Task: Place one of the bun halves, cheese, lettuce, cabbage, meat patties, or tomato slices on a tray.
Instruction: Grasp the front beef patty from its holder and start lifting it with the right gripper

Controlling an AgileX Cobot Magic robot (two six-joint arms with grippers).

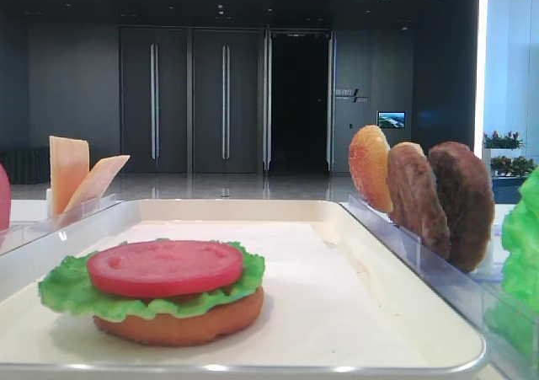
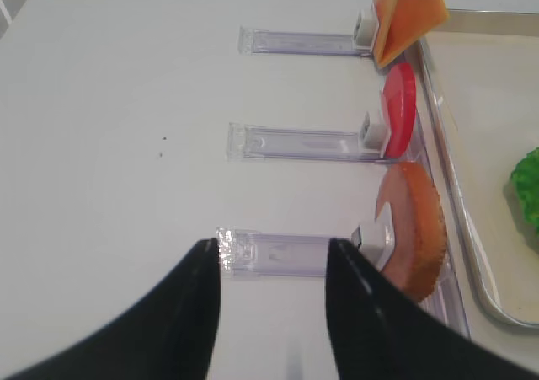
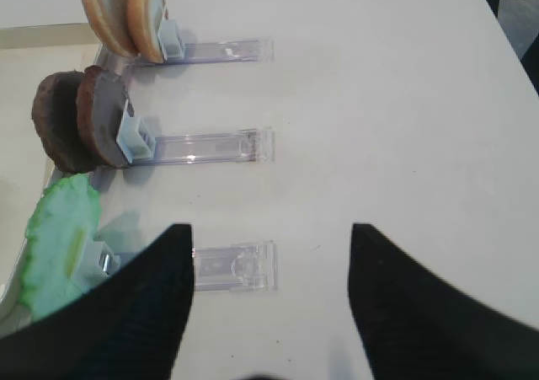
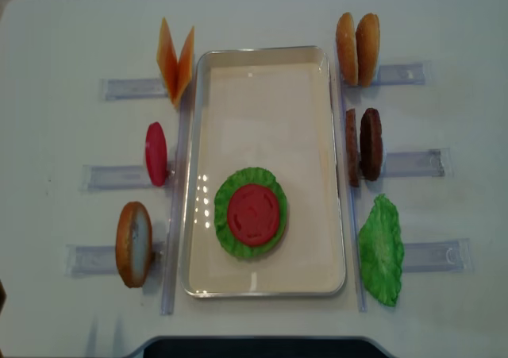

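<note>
On the cream tray (image 4: 266, 64) lies a stack: bun half (image 1: 181, 325), lettuce (image 1: 67, 291), tomato slice (image 4: 254, 213) on top. The left racks hold cheese (image 4: 175, 60), another tomato slice (image 4: 155, 153) and a bun half (image 2: 417, 237). On the right racks stand two bun halves (image 4: 357, 48), a grey-brown meat patty (image 4: 352, 148) beside a darker one (image 4: 371, 144), and a lettuce leaf (image 4: 382, 251). My left gripper (image 2: 274, 258) hangs part open, clear of the left racks. My right gripper (image 3: 269, 237) is open clear of the right racks.
Clear plastic racks (image 4: 417, 163) run along both long sides of the tray on the white table. Bare tray floor (image 4: 262, 112) shows at the far end. A dark edge (image 4: 254, 348) sits at the table's near side.
</note>
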